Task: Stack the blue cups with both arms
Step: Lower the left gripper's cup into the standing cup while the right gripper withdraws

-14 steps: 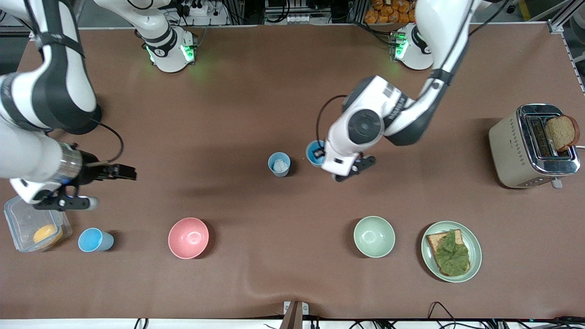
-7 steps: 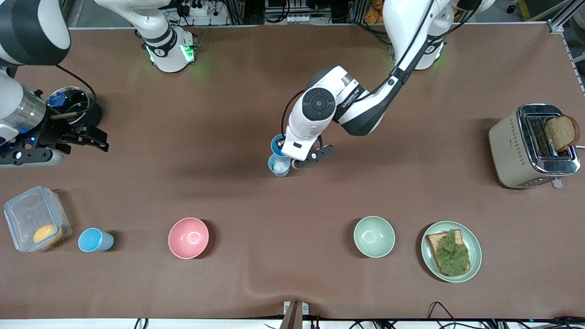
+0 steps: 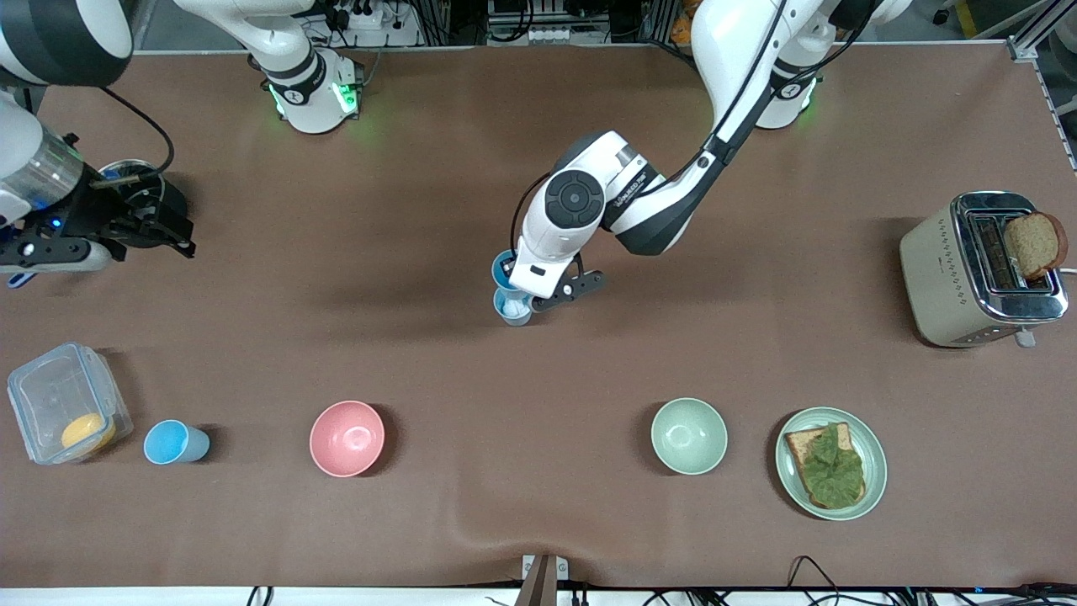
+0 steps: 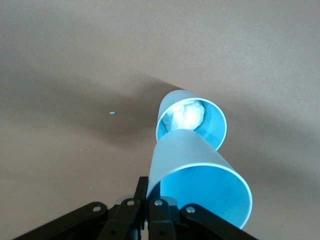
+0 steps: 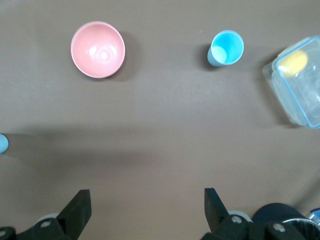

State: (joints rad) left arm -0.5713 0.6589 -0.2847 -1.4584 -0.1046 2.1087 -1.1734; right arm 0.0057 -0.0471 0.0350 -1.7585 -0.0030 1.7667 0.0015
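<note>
Two small light-blue plastic tumblers meet mid-table: the left gripper [image 3: 538, 290] pinches one cup [image 4: 200, 177] by its rim, tilted over the standing cup with a whitish patch [image 4: 191, 116]. A third blue cup [image 3: 172, 442] stands beside a pink bowl [image 3: 347, 438], while the right gripper [image 5: 145, 210], fingers spread, waits above the right arm's end of the table.

Mid-worktop [image 3: 437, 210], the left gripper [image 3: 515, 284] pinches a blue cup's [image 4: 200, 182] rim just above the cup with a whitish patch [image 4: 192, 117], crowding that spot. Bare brown surface lies open all around these two. Nearer the front camera stands a spaced row: lidded container [image 3: 63, 412], third blue cup [image 3: 172, 443], pink bowl [image 3: 347, 438], green bowl [image 3: 688, 435], plate [image 3: 791, 480]. The right gripper [image 5: 145, 207], fingers [image 5: 80, 210] spread, hangs over open worktop at its own end
</note>
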